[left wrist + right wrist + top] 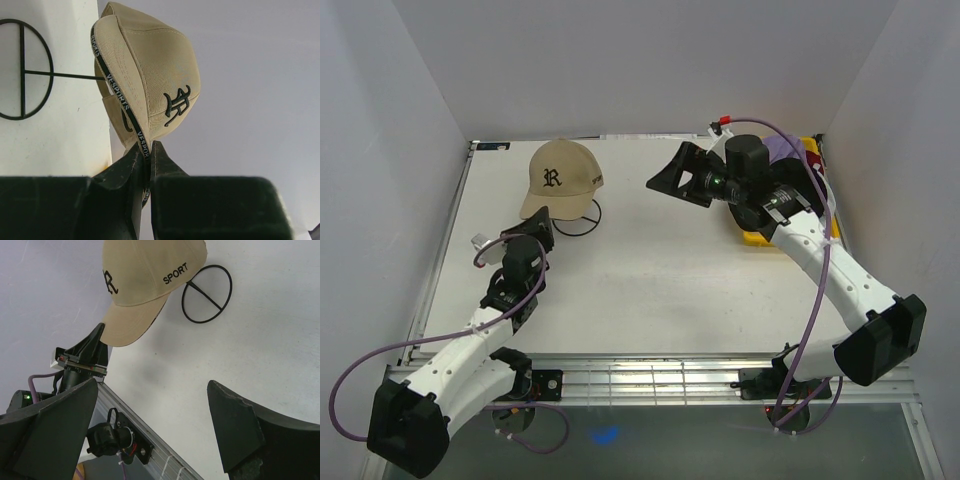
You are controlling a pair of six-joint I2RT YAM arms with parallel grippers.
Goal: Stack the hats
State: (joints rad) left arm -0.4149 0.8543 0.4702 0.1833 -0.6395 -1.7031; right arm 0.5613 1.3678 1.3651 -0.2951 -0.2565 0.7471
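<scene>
Sitting on its wire stand (582, 218), the tan cap (560, 178) lies just ahead of the left end effector (146, 150), which pinches the brim's tip, brim pointing back at it. The right end effector (665, 168) gapes wide and empty, well apart; left is nearer.

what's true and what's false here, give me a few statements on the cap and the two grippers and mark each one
1. The left gripper is shut on the brim of the tan cap. True.
2. The right gripper holds a black cap. False: its jaws stand wide open with nothing between them.
3. The tan cap sits on a wire stand with a round base. True.
4. The letter on the front of the tan cap is white. False: it is a dark letter R.
5. A second cap is stacked on the tan cap. False: nothing lies on top of it.
</scene>
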